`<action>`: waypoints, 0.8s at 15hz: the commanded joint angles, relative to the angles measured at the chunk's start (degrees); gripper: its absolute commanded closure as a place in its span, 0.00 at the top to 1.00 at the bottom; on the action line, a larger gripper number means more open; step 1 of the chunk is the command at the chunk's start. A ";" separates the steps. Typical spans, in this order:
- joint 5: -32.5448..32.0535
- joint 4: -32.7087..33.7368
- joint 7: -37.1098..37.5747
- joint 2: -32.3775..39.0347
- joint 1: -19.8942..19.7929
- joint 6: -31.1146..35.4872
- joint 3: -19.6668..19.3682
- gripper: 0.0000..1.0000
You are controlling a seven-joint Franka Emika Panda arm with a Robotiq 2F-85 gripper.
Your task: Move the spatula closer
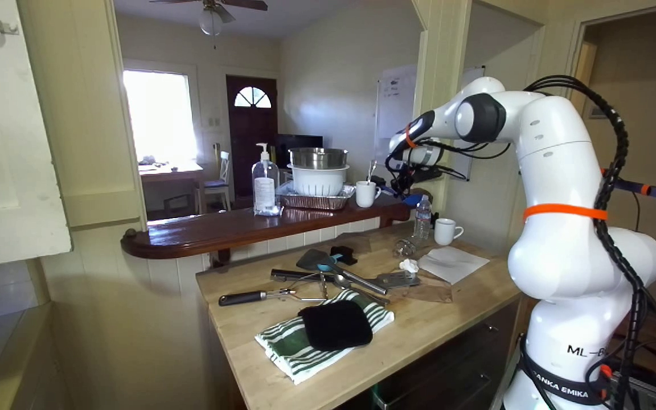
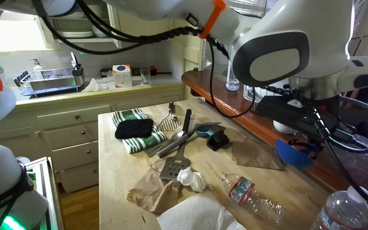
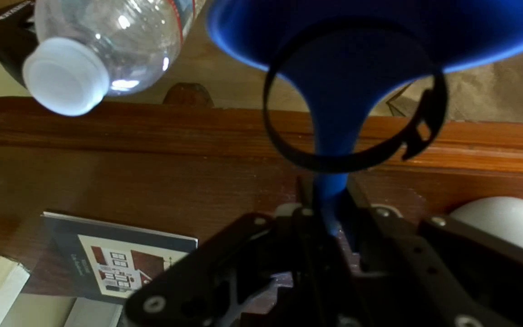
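My gripper [image 3: 332, 195] is shut on the narrow handle of a blue utensil [image 3: 336, 104] with a wide, curved head. The blue utensil also shows in both exterior views [image 2: 294, 153] [image 1: 413, 200], held in the air near the wooden ledge. Its head points away from the fingers. A metal slotted spatula [image 2: 175, 166] lies on the table, its blade on brown paper; its blade also shows in an exterior view [image 1: 397, 279]. A dark grey utensil [image 2: 173, 145] lies across its black handle. My gripper is well away from both of these.
An upright water bottle [image 1: 422, 219] stands close to the blue head; another bottle [image 2: 251, 196] lies on its side. A raised wooden ledge [image 1: 237, 228] bears a mug [image 1: 365, 194], stacked bowls and a pump bottle. A striped towel [image 1: 274, 341] with a black pad lies at the table's front.
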 commanded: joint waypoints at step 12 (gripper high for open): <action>-1.06 -32.97 3.28 -27.96 5.10 15.51 -4.82 0.04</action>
